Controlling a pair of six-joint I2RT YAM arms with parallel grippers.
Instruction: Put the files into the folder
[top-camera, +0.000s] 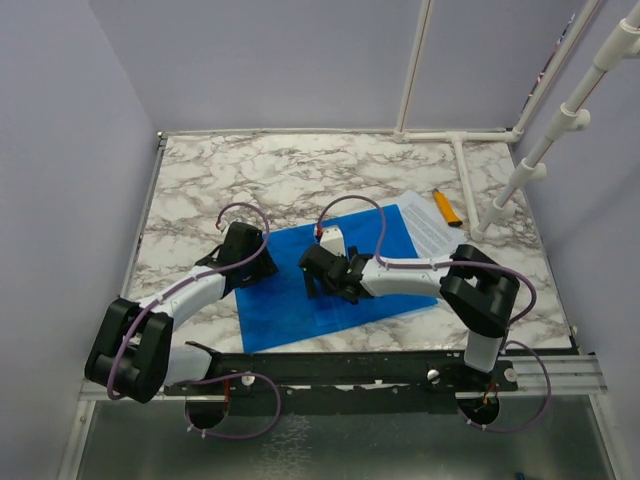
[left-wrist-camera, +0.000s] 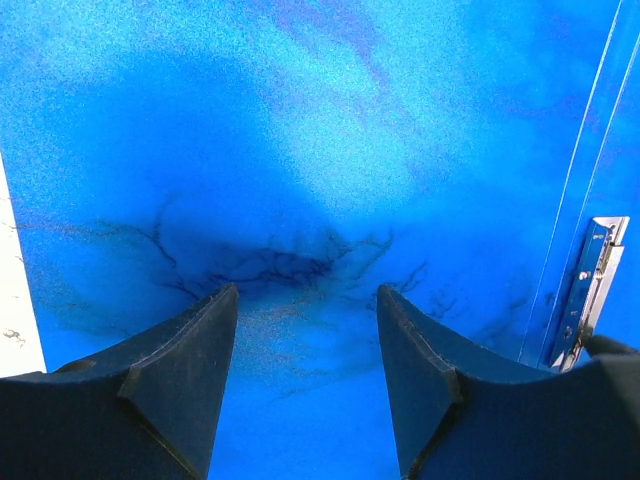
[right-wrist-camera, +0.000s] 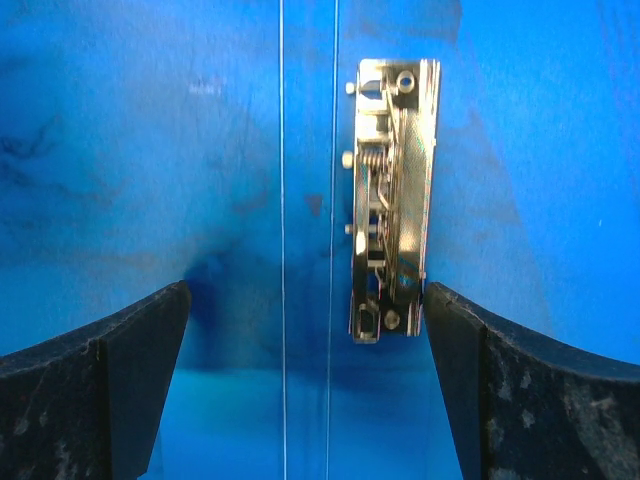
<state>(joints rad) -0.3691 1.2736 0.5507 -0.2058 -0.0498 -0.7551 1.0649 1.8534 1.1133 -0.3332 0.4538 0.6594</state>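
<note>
Both your left gripper (left-wrist-camera: 307, 295) and right gripper (right-wrist-camera: 306, 290) sit over the open folder (top-camera: 290, 300), fingers apart, holding nothing. Files (top-camera: 432, 228) poke out past its far-right edge.

files (top-camera: 432, 226): partly hidden under folder (top-camera: 290, 310) (one corner shows) | metal clip (left-wrist-camera: 592, 285): lower end behind left claw (left-wrist-camera: 308, 292)

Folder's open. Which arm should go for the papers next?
Right. The papers lie beside the folder's right edge, on that arm's side; the left fingers sit over its far left half.
</note>
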